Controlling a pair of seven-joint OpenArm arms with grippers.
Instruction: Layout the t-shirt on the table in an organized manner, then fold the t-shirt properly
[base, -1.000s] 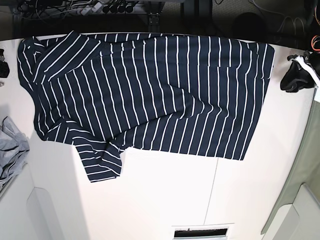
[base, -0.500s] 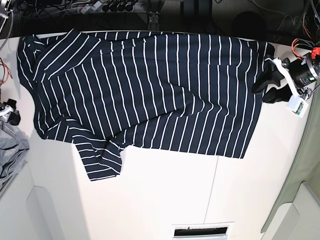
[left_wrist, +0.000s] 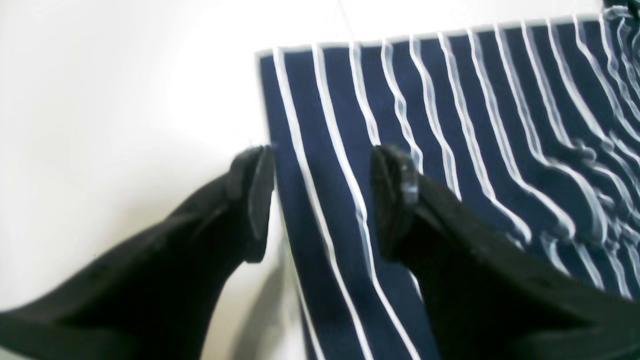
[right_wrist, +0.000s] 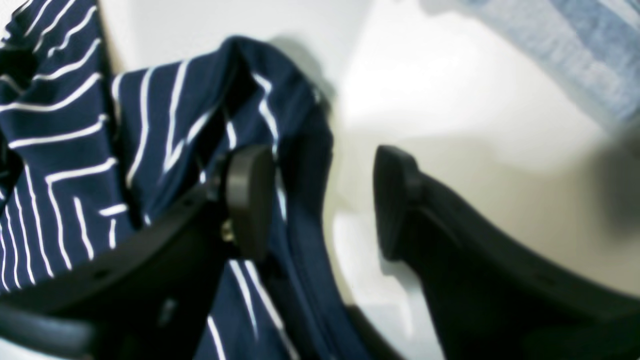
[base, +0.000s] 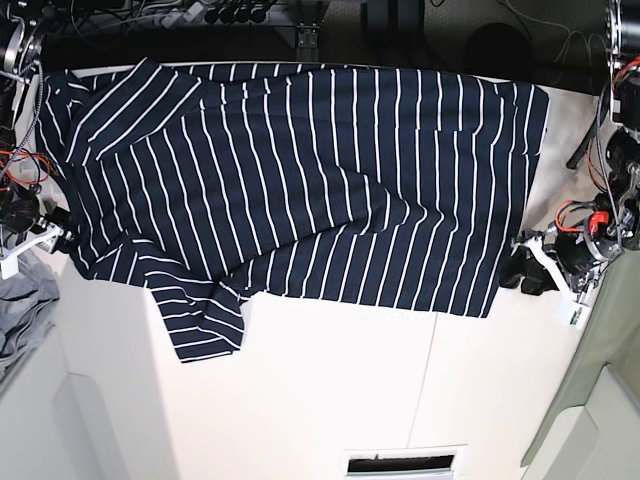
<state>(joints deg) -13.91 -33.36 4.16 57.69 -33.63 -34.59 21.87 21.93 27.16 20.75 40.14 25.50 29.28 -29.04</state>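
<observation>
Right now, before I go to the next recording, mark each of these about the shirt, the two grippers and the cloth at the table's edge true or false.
1. The t-shirt is folded into a neat square. False: it lies spread out, one sleeve bunched.
2. The left gripper has its jaws open, straddling the shirt's hem edge. True.
3. The right gripper is shut on the shirt. False: its jaws are open, with cloth between them.
4. A grey cloth lies beside the shirt on the table. True.
</observation>
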